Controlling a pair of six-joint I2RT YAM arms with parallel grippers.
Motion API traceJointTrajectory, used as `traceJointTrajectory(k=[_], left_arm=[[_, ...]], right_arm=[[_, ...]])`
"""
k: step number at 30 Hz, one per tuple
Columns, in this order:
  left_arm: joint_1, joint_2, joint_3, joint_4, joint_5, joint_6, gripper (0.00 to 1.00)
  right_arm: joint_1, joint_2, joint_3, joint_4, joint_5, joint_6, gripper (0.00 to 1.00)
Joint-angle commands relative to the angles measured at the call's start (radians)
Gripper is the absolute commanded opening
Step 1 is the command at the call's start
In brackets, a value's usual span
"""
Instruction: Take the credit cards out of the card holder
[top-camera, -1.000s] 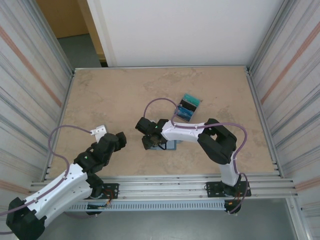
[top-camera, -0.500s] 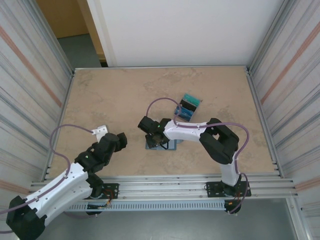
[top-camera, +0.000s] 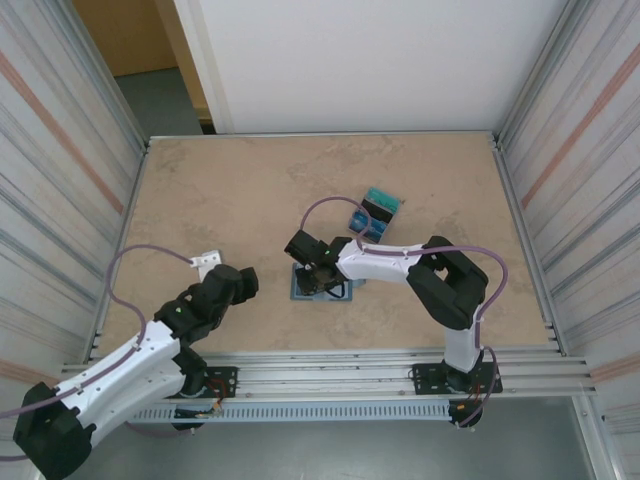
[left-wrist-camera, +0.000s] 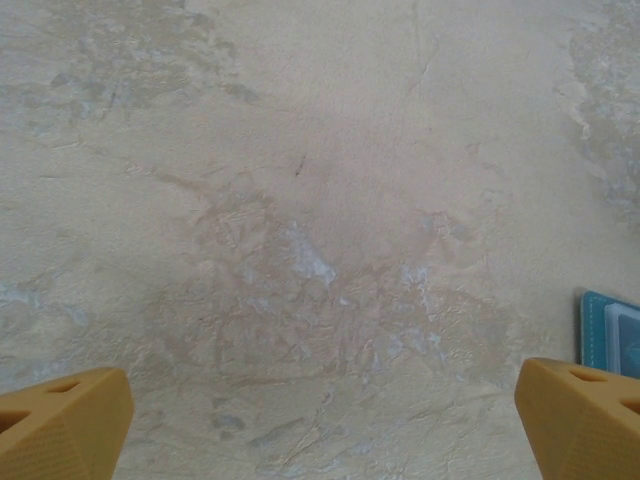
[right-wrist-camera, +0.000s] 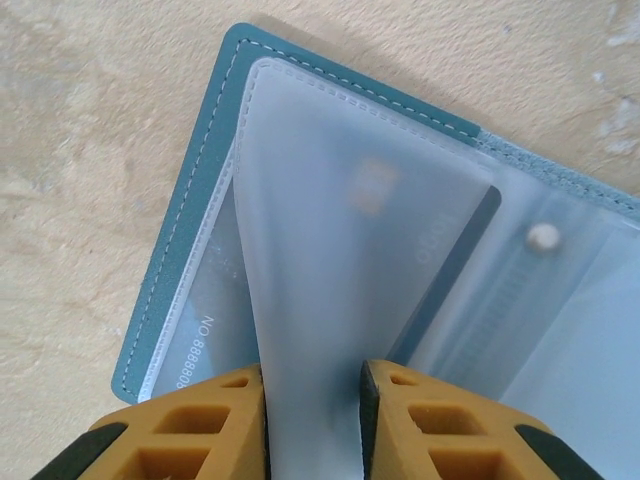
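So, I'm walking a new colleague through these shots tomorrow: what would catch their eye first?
In the right wrist view, the right gripper pinches a frosted sleeve of the open teal card holder, a dark card showing through the plastic. From above, a small open box stands on the table just beyond it, while the left gripper hangs wide open over a bare patch.
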Motion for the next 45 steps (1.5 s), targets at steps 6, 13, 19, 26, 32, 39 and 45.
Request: traceJointTrajectory(k=[6, 13, 19, 26, 32, 39, 45], left_arm=[[-0.039, 0.055, 0.046, 0.068, 0.001, 0.027, 0.99], [-0.061, 0.102, 0.084, 0.078, -0.006, 0.058, 0.99], [-0.072, 0.137, 0.099, 0.099, 0.001, 0.077, 0.99], [-0.114, 0.227, 0.136, 0.138, 0.015, 0.118, 0.99], [-0.169, 0.365, 0.203, 0.16, 0.02, 0.177, 0.99], [-0.221, 0.531, 0.304, 0.118, 0.001, 0.215, 0.99], [-0.23, 0.598, 0.322, 0.118, 0.019, 0.202, 0.99]], right_arm=[[0.0, -0.081, -0.027, -0.034, 0.034, -0.013, 0.31], [-0.008, -0.107, -0.031, -0.067, 0.078, -0.02, 0.32], [-0.019, -0.133, -0.04, -0.097, 0.111, -0.012, 0.32], [-0.044, -0.183, -0.084, -0.103, 0.118, 0.011, 0.31], [-0.073, -0.208, -0.121, -0.102, 0.11, 0.031, 0.3], [-0.099, -0.228, -0.157, -0.092, 0.094, 0.049, 0.3], [-0.113, -0.252, -0.177, -0.084, 0.089, 0.054, 0.3]])
